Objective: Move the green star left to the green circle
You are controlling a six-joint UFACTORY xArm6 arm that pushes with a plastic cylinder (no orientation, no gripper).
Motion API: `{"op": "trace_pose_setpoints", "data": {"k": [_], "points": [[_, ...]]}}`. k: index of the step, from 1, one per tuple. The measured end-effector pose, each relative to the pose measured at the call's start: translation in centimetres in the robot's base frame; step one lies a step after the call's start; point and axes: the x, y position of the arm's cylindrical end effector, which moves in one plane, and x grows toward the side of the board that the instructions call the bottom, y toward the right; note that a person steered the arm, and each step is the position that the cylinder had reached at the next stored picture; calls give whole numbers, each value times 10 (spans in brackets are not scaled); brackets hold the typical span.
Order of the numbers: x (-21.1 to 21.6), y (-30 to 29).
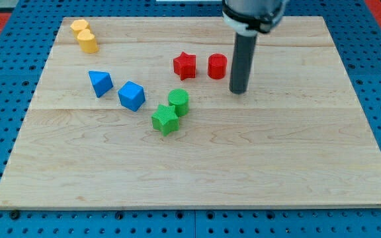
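Blue pegboard floor all round, pale wooden counter [197,165] laid on it, plank seams and grain showing, matte finish. No gripper on this arm, so nothing to report as spread or pinched; it ends in a straight dark rod, and my tip [239,91] sits on the wood toward the counter's far edge, just right of the red plastic cylinder block [217,66], well apart from both green blocks.

Task's thing: the green ribbed plastic star block [165,119] lies near the counter's middle, slightly toward the left edge. The green ribbed plastic round block [178,102] is just beyond it, toward the far edge and a touch to the right; the two look touching or nearly so. So the star already sits roughly left of the circle, though closer to the near edge, and little is likely left to do.

Risks, as judgement:
- The tip comes from the right, and the circle lies between. A straight sweep would hit the circle first and drag both.
- The red plastic star block [184,65] and the red cylinder are near the tip's path; a careless start knocks them.
- Star points are uneven; an off-centre push spins it rather than sliding it.
- Overshoot left sends the star into the blue plastic cube block [131,96], and beyond that the blue plastic wedge-shaped block [100,82].

The two yellow plastic blocks [84,35] in the far left corner, touching each other, are out of the way. All blocks small, hard-looking, light; the greens show fine ridged texture.
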Motion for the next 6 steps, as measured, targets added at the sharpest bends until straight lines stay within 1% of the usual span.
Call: {"op": "trace_pose_setpoints", "data": {"k": [1,2,3,4,5,6], "points": [[74,-35],[75,-103],[88,-108],[90,-117],[56,-131],[10,-139]]}}
